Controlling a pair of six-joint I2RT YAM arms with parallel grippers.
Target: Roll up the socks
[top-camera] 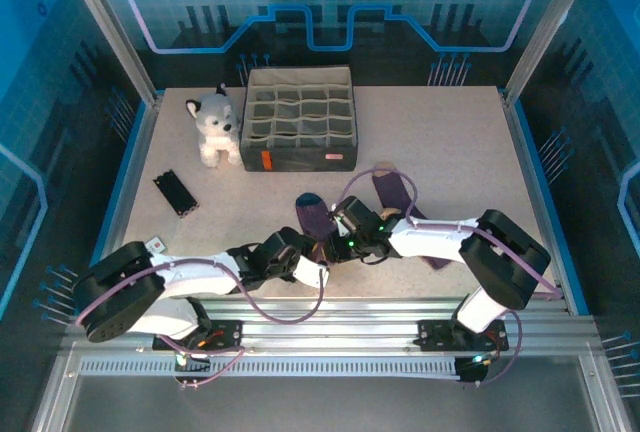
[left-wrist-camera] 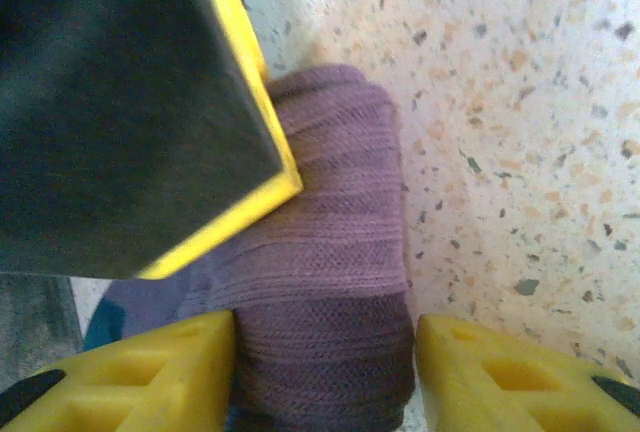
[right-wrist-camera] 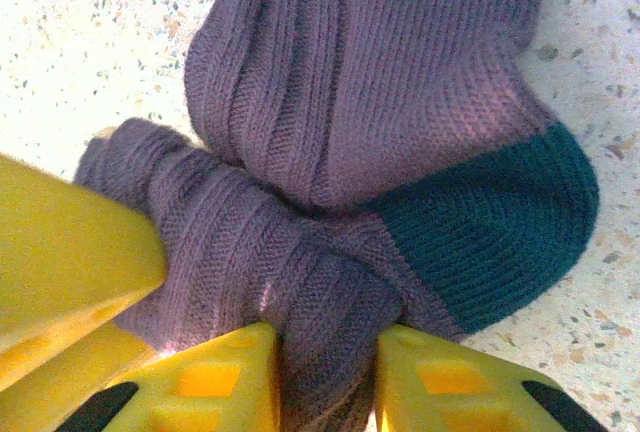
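Sock (right-wrist-camera: 370, 102) pinched tight in right gripper (right-wrist-camera: 325, 362), left gripper (left-wrist-camera: 325, 362) astride its rolled end, grip unclear

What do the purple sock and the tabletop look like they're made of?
The purple sock: knitted yarn, matte, going by the ribbed stitches; fibre unclear. The tabletop: pale, speckled, smooth, maybe terrazzo-look laminate or stone; I cannot tell which.
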